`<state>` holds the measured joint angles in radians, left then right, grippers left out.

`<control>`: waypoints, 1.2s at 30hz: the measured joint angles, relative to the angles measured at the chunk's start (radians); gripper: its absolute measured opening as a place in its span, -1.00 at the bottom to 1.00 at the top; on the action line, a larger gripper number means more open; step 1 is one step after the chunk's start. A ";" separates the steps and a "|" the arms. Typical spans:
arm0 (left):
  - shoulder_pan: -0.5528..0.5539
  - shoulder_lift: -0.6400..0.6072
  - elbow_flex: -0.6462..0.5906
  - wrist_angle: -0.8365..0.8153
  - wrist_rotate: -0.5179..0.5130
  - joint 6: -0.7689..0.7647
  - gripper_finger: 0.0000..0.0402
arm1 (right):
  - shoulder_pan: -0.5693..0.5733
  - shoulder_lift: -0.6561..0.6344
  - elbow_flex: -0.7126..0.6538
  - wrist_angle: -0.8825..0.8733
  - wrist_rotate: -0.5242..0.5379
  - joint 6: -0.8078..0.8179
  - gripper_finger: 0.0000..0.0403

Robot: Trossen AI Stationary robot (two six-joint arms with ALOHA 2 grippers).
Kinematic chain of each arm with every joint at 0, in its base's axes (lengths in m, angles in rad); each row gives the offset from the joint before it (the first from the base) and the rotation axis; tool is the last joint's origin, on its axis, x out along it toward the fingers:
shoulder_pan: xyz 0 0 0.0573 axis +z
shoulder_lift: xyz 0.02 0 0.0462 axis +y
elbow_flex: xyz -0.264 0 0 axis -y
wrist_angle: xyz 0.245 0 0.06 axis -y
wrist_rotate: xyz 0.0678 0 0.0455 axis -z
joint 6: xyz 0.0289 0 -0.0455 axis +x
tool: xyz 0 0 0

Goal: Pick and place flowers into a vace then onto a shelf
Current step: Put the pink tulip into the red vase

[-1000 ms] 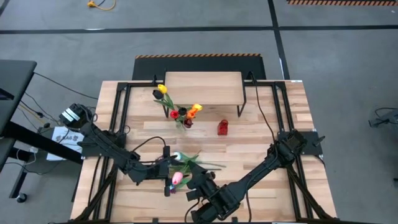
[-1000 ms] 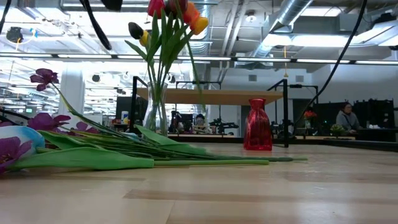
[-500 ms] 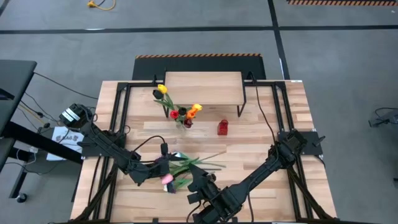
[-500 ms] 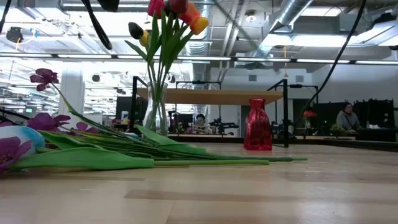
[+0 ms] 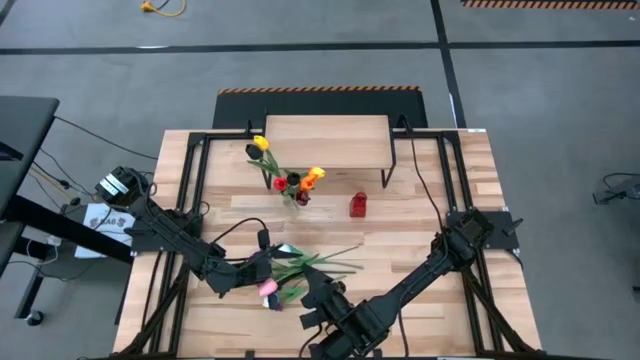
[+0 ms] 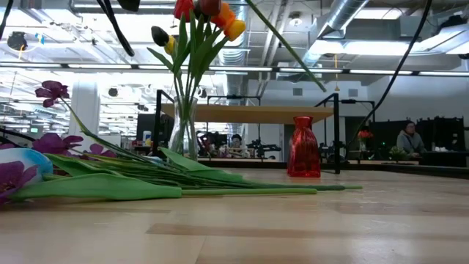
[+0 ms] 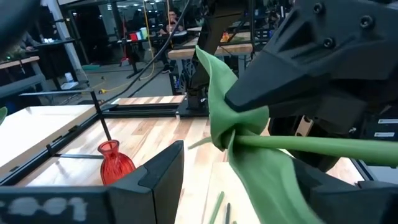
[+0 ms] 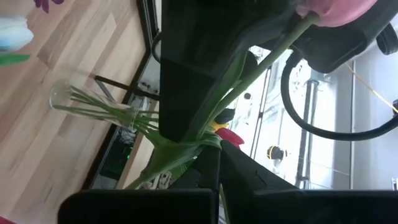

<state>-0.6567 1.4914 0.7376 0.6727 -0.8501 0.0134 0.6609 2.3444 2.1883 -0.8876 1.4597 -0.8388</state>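
A pink tulip (image 5: 268,290) hangs above the table between my two grippers, and its stem (image 6: 293,51) slants high through the low view. My right gripper (image 5: 308,288) is shut on its stem. My left gripper (image 5: 262,268) stands open beside the pink head (image 8: 336,9), and the stem and a leaf (image 7: 261,180) cross its gap. More flowers (image 6: 110,180) lie flat on the table. A clear glass vase (image 5: 293,192) holds several tulips and stands in front of the shelf (image 5: 325,140). My right gripper pinches the tulip's stem where the leaves branch off (image 8: 208,134), between its two fingers. The fingers come in level from the table's right and lie across the stem. The flower is lifted clear and tilted, its head toward the near left. My left gripper: I cannot tell whether its fingers (image 7: 161,171) touch the stem or the leaf.
A small red vase (image 5: 358,205) stands right of the glass vase, near the shelf's black leg (image 5: 390,165). Purple sprigs (image 6: 51,92) rise from the lying pile. Bare wood lies on the table's right half (image 5: 420,220). People sit in the room behind (image 6: 407,139).
The pink tulip's head has shifted toward the table's left edge. The stem's free end has swung up and toward the table's right, and now shows high in the low view. Both grippers stay where they were, and the gaps between their fingers are unchanged.
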 joint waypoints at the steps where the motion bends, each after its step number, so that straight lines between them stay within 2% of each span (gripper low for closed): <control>1: 0.000 0.000 0.000 0.000 0.000 0.000 -0.13 | 0.000 0.000 0.000 0.000 0.000 0.000 -1.00; 4: 0.000 0.000 0.000 0.003 -0.002 0.002 -0.15 | 0.000 0.000 0.000 0.000 -0.004 0.000 -1.00; 7: 0.000 0.000 0.000 0.003 -0.002 0.002 -0.26 | 0.000 0.000 0.000 0.003 -0.027 0.000 -1.00; 15: -0.010 0.000 0.000 -0.001 0.007 0.053 -0.94 | 0.000 0.000 0.000 0.007 -0.046 0.038 -1.00; 22: -0.018 -0.001 0.000 -0.032 0.000 0.059 -0.99 | 0.000 0.000 0.000 0.029 -0.046 0.100 -0.96; 28: -0.018 -0.003 0.000 -0.044 0.000 0.055 -1.00 | -0.004 -0.001 0.000 0.055 -0.047 0.132 -0.65; 31: -0.024 -0.028 0.000 -0.094 -0.008 0.031 -1.00 | -0.004 -0.001 0.000 0.071 -0.042 0.140 -0.45; 36: -0.040 -0.097 0.000 -0.234 -0.075 -0.038 -1.00 | 0.012 -0.007 0.000 0.109 0.033 0.176 -0.12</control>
<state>-0.6968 1.3944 0.7380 0.4385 -0.9249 -0.0247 0.6724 2.3369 2.1883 -0.7782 1.4925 -0.6629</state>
